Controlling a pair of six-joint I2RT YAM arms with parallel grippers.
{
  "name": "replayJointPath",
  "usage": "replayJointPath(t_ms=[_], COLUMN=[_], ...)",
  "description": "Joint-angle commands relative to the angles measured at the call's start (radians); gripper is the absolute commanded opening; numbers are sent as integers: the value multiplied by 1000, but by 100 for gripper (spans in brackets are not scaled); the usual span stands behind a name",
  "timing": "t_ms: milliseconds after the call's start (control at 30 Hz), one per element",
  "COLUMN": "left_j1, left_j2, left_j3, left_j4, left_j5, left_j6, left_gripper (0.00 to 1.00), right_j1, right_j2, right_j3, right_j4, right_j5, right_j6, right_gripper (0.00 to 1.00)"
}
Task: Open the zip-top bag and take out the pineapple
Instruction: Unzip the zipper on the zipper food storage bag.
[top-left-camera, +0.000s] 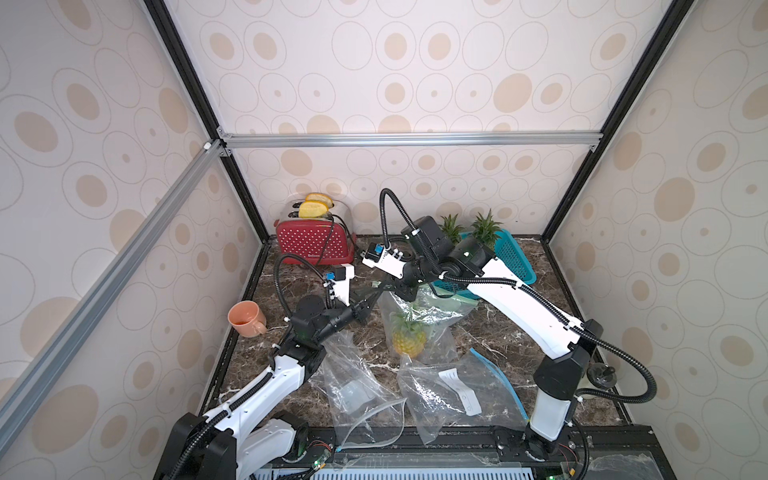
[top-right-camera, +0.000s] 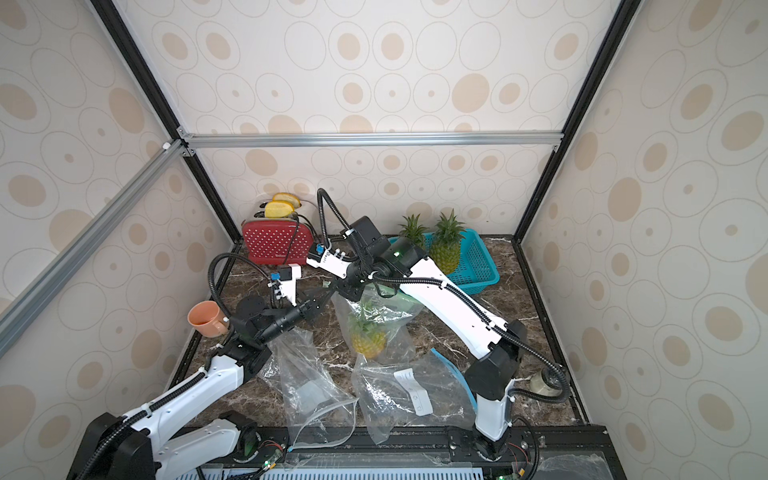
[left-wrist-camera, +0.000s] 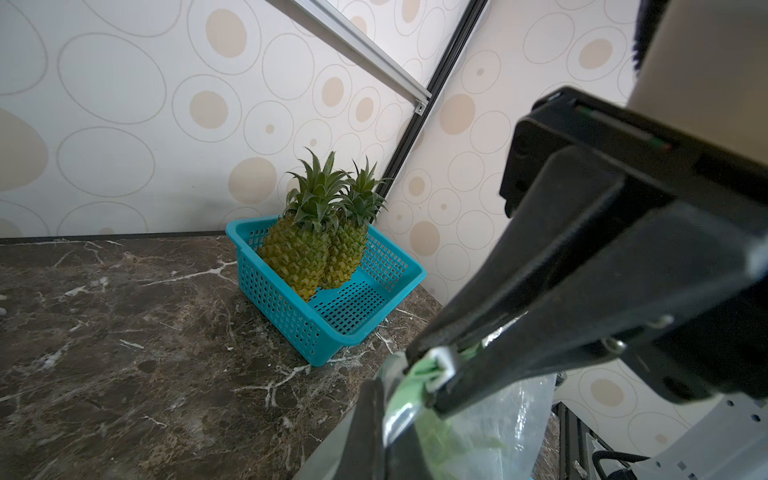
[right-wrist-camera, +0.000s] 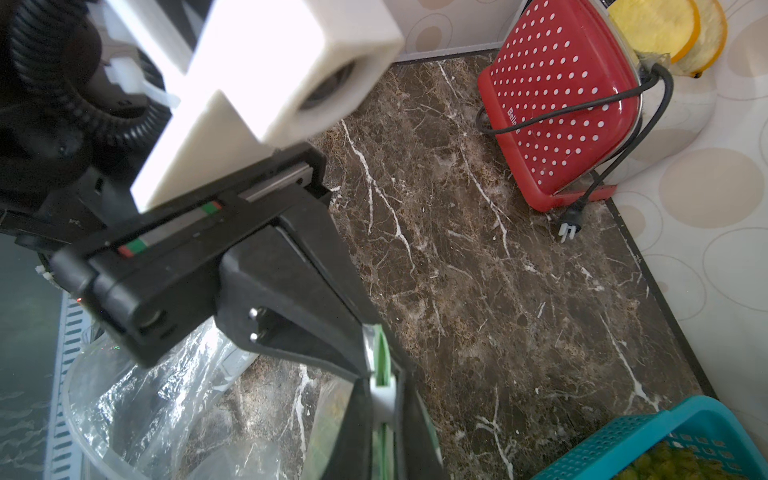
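the dark marble worktop (top-left-camera: 498, 336) carries a red dotted toaster (top-left-camera: 316, 245) at its back left corner, an orange mug (top-left-camera: 246, 319) by the left edge and a teal basket (top-left-camera: 515, 257) at the back right. a crumpled clear bag (top-left-camera: 357, 386) and a second clear bag (top-left-camera: 440, 386) lie side by side along the front edge, and a small pale jar (top-right-camera: 542, 382) stands by the right edge. the zip-top bag (top-left-camera: 419, 307) with the pineapple (top-left-camera: 409, 340) is near the middle, but whether it rests on the worktop cannot be told.

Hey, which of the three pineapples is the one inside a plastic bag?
The small yellow pineapple mid-table, inside the clear zip-top bag. The two greener pineapples sit bare in the teal basket at the back.
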Motion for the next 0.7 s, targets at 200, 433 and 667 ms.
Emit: replayJointPath(t_ms=[200, 433, 667], left_j1=[20, 20, 26], left_j2=[-44, -77, -109], left_j3=[-10, -17, -6], left_j4=[17, -33, -113], left_j5=[-111, -148, -228], left_j6=[-15, 0, 24], left_gripper=[0, 0, 0], right_j1=[-48, -65, -75], right_j2=[-143, -224, -379], right_j3=[-79, -120, -215], right_j4=[-93, -151, -205], right_j5=[120, 199, 310], right_j6=[-20, -18, 20], right_gripper=[0, 0, 0])
